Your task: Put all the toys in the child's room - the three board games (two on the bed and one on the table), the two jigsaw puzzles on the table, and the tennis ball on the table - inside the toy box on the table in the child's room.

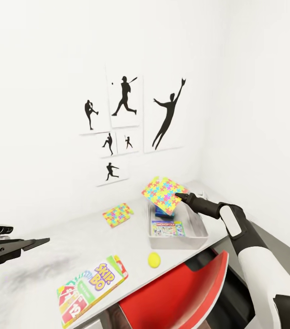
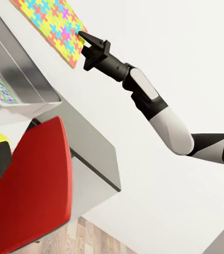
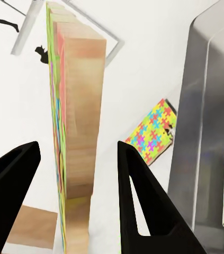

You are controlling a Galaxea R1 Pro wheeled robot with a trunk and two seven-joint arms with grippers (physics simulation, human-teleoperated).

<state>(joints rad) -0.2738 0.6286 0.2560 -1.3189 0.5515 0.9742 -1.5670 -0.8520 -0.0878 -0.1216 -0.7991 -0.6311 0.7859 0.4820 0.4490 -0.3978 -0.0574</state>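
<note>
Right gripper, clamped on one edge of a tilted jigsaw puzzle, holds it above the toy box; so thin a grip risks it slipping out beside the box.

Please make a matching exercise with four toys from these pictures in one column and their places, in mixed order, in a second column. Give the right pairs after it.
Things:
1. tennis ball
2. SKIP-BO box
3. raised jigsaw puzzle
4. Monopoly box

Places:
A. inside the toy box
B. between the right gripper fingers, above the bin
C. on the table, just in front of the bin
D. flat near the table's front edge

Pairs: 1-C, 2-D, 3-B, 4-A
</note>
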